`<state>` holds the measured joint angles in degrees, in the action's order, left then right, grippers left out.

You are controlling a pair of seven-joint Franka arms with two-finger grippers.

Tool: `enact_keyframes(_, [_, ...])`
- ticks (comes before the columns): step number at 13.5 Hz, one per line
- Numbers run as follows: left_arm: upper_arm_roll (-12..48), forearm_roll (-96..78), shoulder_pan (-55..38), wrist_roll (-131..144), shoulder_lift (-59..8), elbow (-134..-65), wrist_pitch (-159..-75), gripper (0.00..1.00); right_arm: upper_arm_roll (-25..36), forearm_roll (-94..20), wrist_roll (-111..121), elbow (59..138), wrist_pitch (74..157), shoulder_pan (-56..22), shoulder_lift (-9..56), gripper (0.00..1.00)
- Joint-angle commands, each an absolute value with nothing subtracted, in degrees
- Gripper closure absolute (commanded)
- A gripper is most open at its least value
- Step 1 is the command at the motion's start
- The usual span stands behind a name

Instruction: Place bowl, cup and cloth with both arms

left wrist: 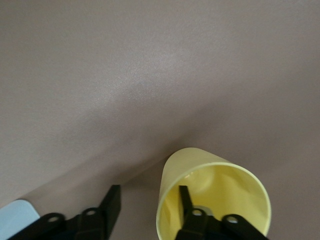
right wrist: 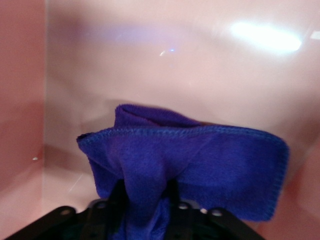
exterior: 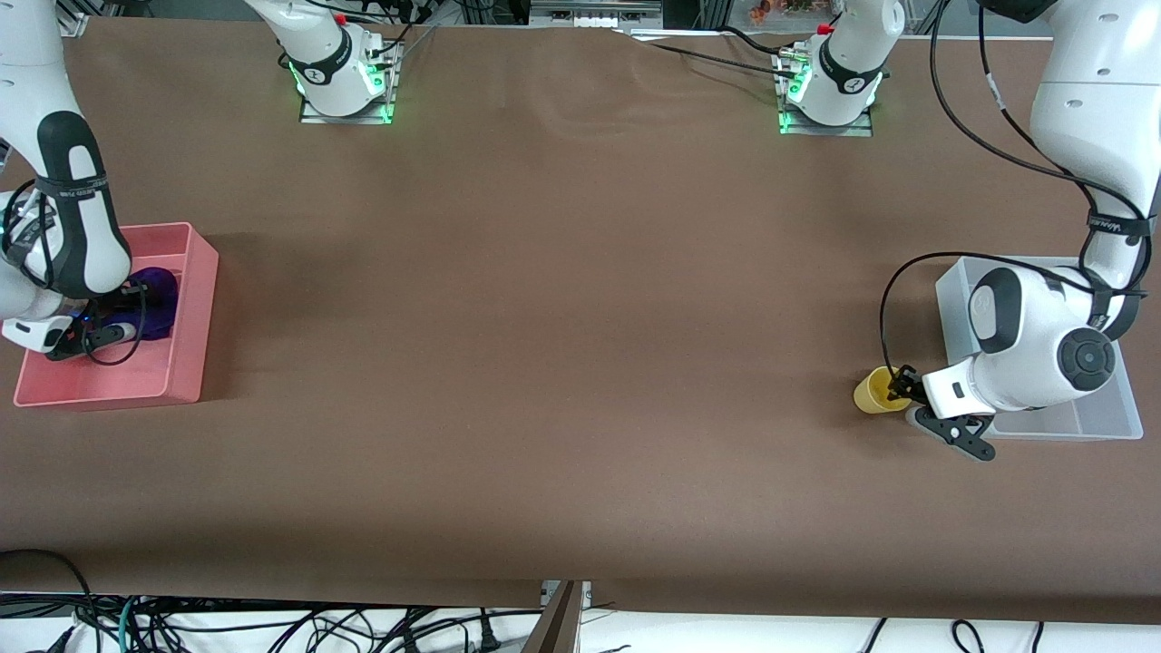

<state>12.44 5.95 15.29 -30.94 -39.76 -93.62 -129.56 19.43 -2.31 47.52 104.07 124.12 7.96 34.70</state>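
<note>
We see a brown matte table (exterior: 562,299) with cables below its near edge; two bins stand on it, one pink (exterior: 195,308), one clear (exterior: 1102,422). One smooth yellow cup (exterior: 876,391) stands on the table beside the clear bin, the left gripper (left wrist: 147,212) closing on its rim. One soft, hemmed purple cloth (right wrist: 200,165) is in the pink bin, being released by the right gripper (right wrist: 145,200).

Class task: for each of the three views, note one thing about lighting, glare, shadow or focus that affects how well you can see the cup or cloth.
Front view: even overhead light, with a soft shadow beside the pink bin. Left wrist view: the yellow cup is sharp against plain matte table, with a faint shadow. Right wrist view: a bright glare streak on the bin floor above the purple cloth.
</note>
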Motion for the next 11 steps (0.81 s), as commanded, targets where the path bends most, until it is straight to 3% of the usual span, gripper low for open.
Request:
enact_keyframes(1, [12.74,6.42,15.64,-30.23,-39.73,-92.64,-129.29,1.0,19.16,-4.48,48.87,97.94,114.39,8.26,32.26,0.0])
enact_keyframes(4, [12.92,6.07,15.91,-30.32,-38.16,-92.38,-125.54,1.0,18.46,-4.48,48.43,90.81,103.66,7.91,29.37,0.0])
enact_keyframes(6, [12.92,6.07,16.43,-31.2,-34.21,-92.29,-121.31,1.0,14.26,-4.48,46.33,89.39,101.52,7.91,25.69,0.0])
enact_keyframes(11, [12.66,7.03,19.76,-32.68,-25.85,-86.15,-95.93,1.0,1.7,-1.15,23.96,89.38,96.95,7.74,16.98,0.0])
